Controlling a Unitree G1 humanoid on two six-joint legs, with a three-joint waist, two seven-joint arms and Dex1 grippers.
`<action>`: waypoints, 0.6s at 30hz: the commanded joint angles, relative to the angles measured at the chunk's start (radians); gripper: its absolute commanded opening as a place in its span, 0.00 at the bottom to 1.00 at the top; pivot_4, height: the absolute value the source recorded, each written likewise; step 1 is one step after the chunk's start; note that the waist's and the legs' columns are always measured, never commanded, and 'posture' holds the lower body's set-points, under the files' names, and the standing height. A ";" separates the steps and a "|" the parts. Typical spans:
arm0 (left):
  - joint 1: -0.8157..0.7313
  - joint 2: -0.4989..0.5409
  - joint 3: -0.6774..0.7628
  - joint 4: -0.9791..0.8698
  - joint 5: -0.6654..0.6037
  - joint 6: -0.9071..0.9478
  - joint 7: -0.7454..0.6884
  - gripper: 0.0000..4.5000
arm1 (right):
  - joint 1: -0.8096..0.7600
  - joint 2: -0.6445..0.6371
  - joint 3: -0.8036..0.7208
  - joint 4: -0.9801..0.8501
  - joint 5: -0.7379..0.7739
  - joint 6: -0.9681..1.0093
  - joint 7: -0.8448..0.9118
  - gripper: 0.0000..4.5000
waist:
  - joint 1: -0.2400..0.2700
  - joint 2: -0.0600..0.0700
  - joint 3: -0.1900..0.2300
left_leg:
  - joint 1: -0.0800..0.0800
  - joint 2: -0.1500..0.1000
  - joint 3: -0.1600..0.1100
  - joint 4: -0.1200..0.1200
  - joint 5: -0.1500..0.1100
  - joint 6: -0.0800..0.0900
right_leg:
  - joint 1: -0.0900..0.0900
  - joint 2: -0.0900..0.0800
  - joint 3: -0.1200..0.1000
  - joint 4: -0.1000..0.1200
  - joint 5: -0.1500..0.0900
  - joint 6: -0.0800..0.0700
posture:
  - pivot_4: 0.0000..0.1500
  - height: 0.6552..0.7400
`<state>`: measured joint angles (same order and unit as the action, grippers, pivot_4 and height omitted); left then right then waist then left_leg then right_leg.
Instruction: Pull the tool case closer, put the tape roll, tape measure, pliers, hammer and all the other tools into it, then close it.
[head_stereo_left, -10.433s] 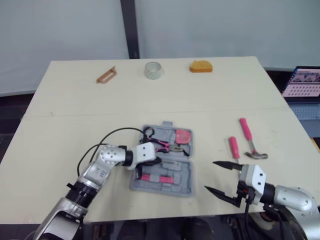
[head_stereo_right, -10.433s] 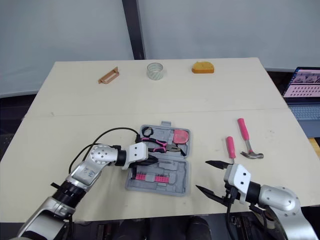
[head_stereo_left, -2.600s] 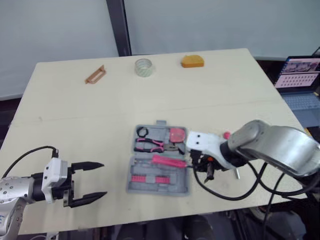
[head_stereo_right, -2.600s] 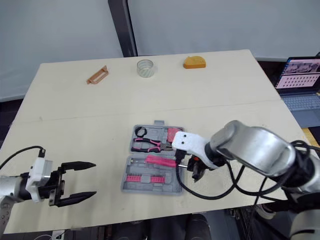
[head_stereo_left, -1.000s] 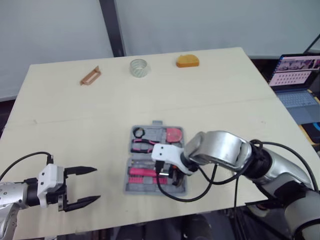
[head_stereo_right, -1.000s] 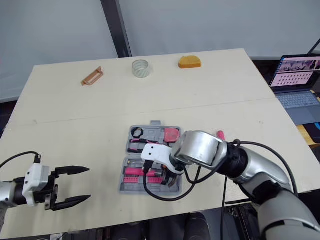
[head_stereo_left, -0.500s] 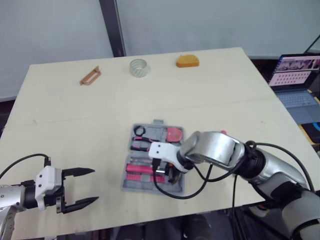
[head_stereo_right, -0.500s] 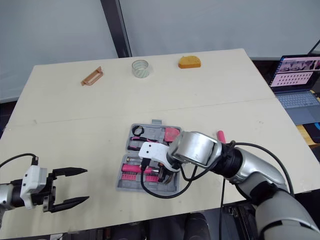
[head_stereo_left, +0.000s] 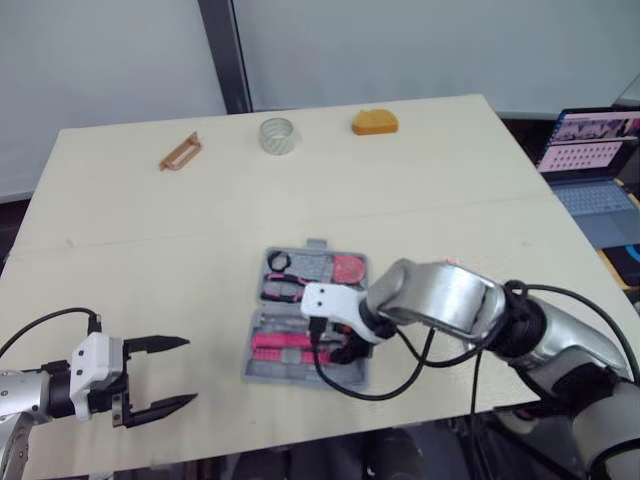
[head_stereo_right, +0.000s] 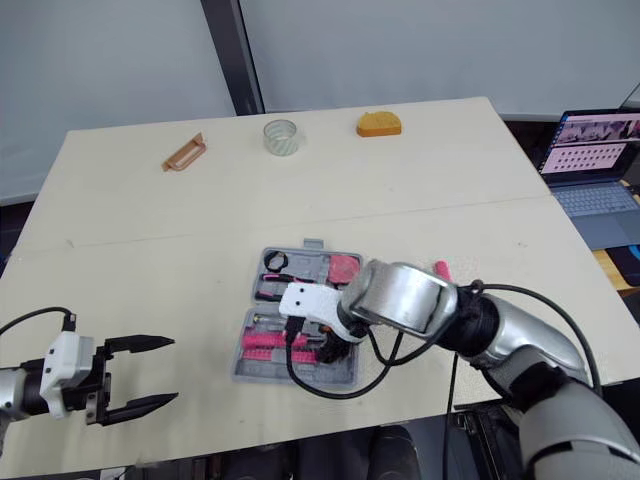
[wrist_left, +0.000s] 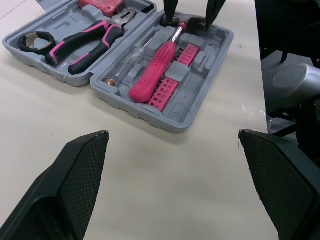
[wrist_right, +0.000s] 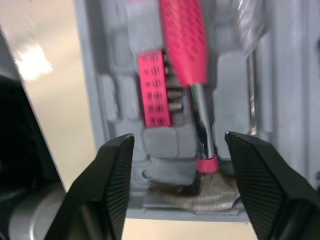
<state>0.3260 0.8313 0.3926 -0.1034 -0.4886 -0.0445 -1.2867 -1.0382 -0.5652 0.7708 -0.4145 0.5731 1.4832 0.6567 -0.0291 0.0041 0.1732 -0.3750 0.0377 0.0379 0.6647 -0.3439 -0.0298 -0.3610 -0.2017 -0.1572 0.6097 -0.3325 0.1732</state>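
Near the front edge of the tabletop (head_stereo_left: 120, 220) lies the grey tool case (wrist_left: 150, 111), open flat with both halves facing up. Its far half holds a black ring (wrist_left: 34, 41), pliers (wrist_left: 85, 42) with pink-and-black handles, and a pink tape measure (head_stereo_left: 348, 268). Its near half holds the hammer (wrist_left: 155, 70), pink handle lying along the tray over a strip of pink screwdriver bits (wrist_left: 172, 82). Just beside these lies a slim screwdriver (wrist_left: 127, 62) with a clear handle.

The right tool (wrist_right: 178, 135) hangs low over the case's near half. Its fingers (wrist_right: 115, 185) are spread apart on either side of the hammer's head end and clamp nothing.

Well to the left of the case, the left tool (head_stereo_left: 190, 370) hovers off the tabletop's front corner, its two black fingers (wrist_left: 75, 170) wide apart and empty.

Far beyond the case, along the tabletop's back edge, sit a brown handle-shaped piece (head_stereo_left: 180, 152), a clear tape roll (head_stereo_left: 278, 135) and an orange domed object (head_stereo_left: 374, 122), all well apart from the case. A pink tip (head_stereo_right: 441, 270) shows just right of the case, behind the right arm. Off the tabletop to the case's right stands a laptop (head_stereo_left: 590, 160); its screen is too small to read.
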 joint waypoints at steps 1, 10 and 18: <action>0.003 -0.003 0.019 -0.021 -0.009 0.002 0.013 1.00 | 0.051 -0.006 -0.090 -0.049 0.004 -0.040 0.004 0.70 | 0.000 -0.001 -0.001 | 0.000 0.000 0.000 0.000 0.000 0.000 | 0.000 0.000 0.000 0.000 0.000 0.000 | 1.00 1.00; -0.014 -0.008 0.004 -0.047 -0.010 0.022 0.042 1.00 | 0.174 0.019 -0.161 -0.029 -0.043 -0.165 -0.015 0.58 | -0.001 -0.004 -0.002 | 0.001 0.001 0.001 0.000 0.000 0.000 | 0.000 0.000 0.000 0.000 0.000 0.000 | 1.00 1.00; -0.026 -0.011 -0.006 -0.087 -0.015 0.057 0.072 1.00 | 0.427 0.025 -0.238 -0.005 -0.139 -0.523 0.009 0.01 | 0.002 -0.005 -0.003 | 0.001 0.001 0.001 0.000 0.000 -0.001 | 0.001 0.000 -0.001 -0.001 0.000 0.000 | 1.00 1.00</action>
<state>0.3036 0.8246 0.3799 -0.1569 -0.4889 0.0063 -1.2227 -0.6248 -0.5391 0.5681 -0.4148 0.4525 1.0407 0.6477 -0.0271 -0.0011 0.1706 -0.3741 0.0383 0.0394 0.6649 -0.3443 -0.0304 -0.3602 -0.2016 -0.1580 0.6090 -0.3325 0.1732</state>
